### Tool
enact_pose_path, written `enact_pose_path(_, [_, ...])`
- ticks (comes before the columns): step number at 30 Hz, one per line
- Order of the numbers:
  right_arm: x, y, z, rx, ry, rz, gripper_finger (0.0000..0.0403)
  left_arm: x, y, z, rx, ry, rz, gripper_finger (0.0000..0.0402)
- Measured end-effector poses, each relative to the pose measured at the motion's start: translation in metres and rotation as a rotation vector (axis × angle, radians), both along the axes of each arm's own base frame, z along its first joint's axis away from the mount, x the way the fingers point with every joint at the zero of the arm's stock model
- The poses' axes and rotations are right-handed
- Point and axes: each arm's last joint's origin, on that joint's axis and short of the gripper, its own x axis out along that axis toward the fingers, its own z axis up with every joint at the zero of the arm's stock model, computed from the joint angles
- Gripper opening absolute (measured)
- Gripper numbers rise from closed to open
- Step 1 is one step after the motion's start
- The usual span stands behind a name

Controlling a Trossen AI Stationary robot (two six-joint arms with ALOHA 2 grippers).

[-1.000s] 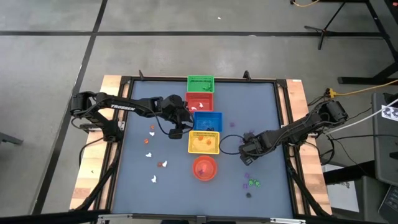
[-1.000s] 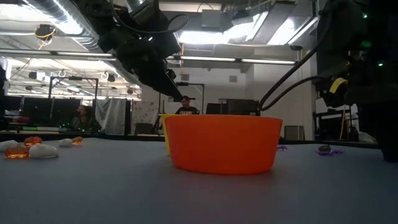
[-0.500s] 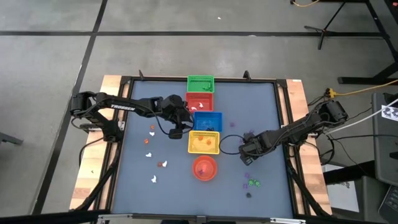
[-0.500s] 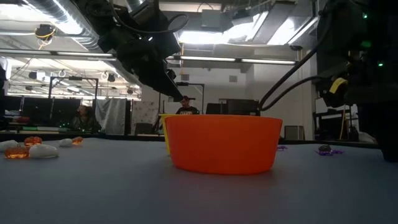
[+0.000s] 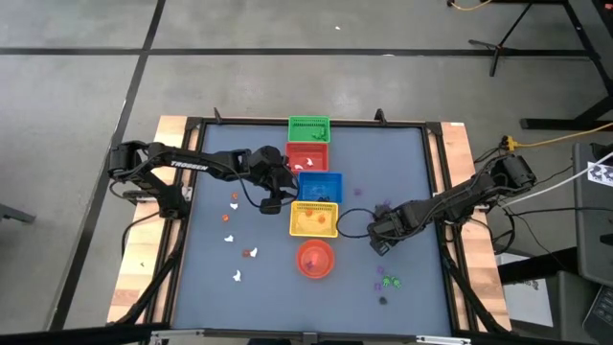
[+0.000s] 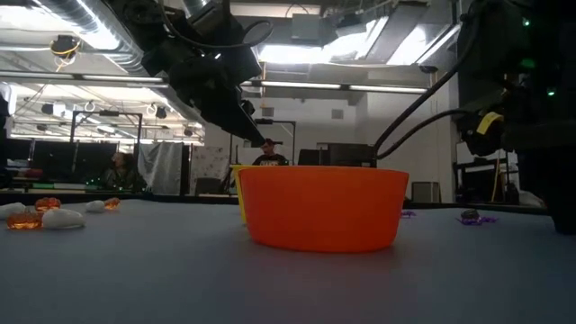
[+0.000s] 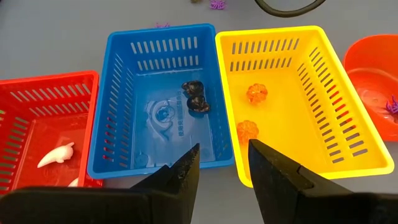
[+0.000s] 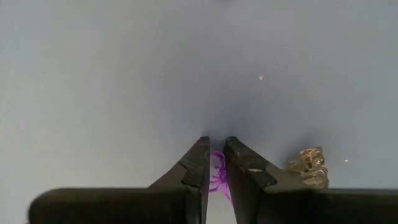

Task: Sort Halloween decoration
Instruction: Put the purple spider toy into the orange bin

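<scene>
**Right wrist view: purple trinket between fingertips, grip due next**

Right wrist view alone shows the right pincer (image 8: 213,163) around a purple trinket (image 8: 218,178) lying on the surface (image 8: 124,74), at the bottom centre of the view. A grip, lift and carry to a basket is judged next. The left pincer (image 7: 221,171), fingers apart and empty, hovers before the blue basket (image 7: 163,102).

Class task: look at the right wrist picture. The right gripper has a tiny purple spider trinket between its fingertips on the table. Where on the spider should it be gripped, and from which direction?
Grip the purple spider across its small central body, coming straight down from above. It lies flat on the table and its thin splayed legs offer little to pinch. The right gripper already points down over it, fingers nearly closed around it. The golden-brown trinket beside it should stay outside the fingers.
</scene>
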Motion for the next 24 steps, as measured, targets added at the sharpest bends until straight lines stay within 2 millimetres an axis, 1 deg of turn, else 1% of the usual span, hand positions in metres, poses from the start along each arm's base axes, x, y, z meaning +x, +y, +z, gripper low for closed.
enact_pose_path(13, [0.0010,0.0006,0.0001,0.010,-0.008,0.001,0.0050,-0.0001,0.0000,-0.0001,0.000,0.000,0.000,0.0121])
enact_pose_path(16, [0.0011,0.0006,0.0001,0.011,-0.009,0.001,0.0038,0.0000,-0.0001,0.0000,0.000,0.000,0.000,0.0121])
enact_pose_path(20, [0.0018,0.0008,0.0003,0.011,-0.016,0.001,0.0009,0.0000,-0.0001,0.0000,0.000,0.000,0.000,0.0121])
enact_pose_path(22, [0.0019,0.0007,0.0004,0.007,-0.018,0.001,0.0004,0.0000,-0.0001,0.0000,0.000,0.000,0.000,0.0121])
enact_pose_path(24, [0.0019,0.0007,0.0004,0.006,-0.018,0.001,0.0008,0.0000,0.0000,0.0000,0.000,0.000,0.000,0.0121])
